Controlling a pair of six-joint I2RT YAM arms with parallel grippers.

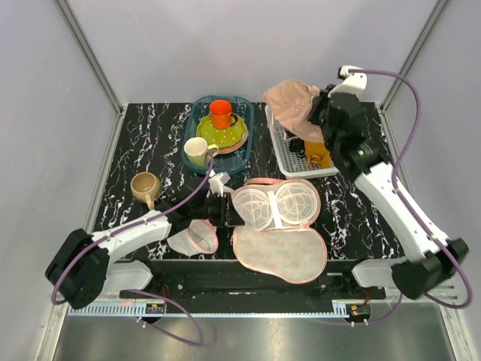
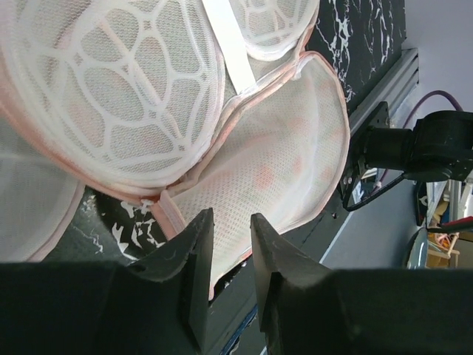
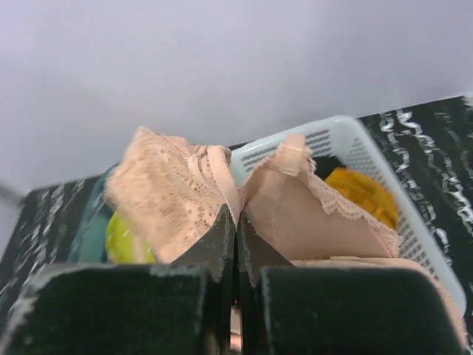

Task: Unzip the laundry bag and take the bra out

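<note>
The laundry bag (image 1: 278,252) lies spread open right in front of the left gripper (image 2: 230,222), its two white mesh domes (image 2: 111,89) facing up and the pale lining lobe folded out towards the arm bases; judged from this, the unzipping is done. The left gripper's fingers (image 2: 194,255) stand slightly parted with nothing between them, the bag's pink edge just beyond their tips.

The bra (image 3: 177,185) is out of the bag; the right gripper (image 3: 236,222) has its fingers pressed together on the fabric at the middle, so one lace cup hangs to each side of the fingertips. The gripper holds it in the air, well apart from the bag, and beneath and beyond it is the white basket (image 3: 347,133) (a mustard-yellow garment (image 3: 362,194) shows inside). So removal looks complete in substance; at most the bra needs setting down and letting go.

No brand, label or writing is legible in any view; I see no tag on the bra.
</note>
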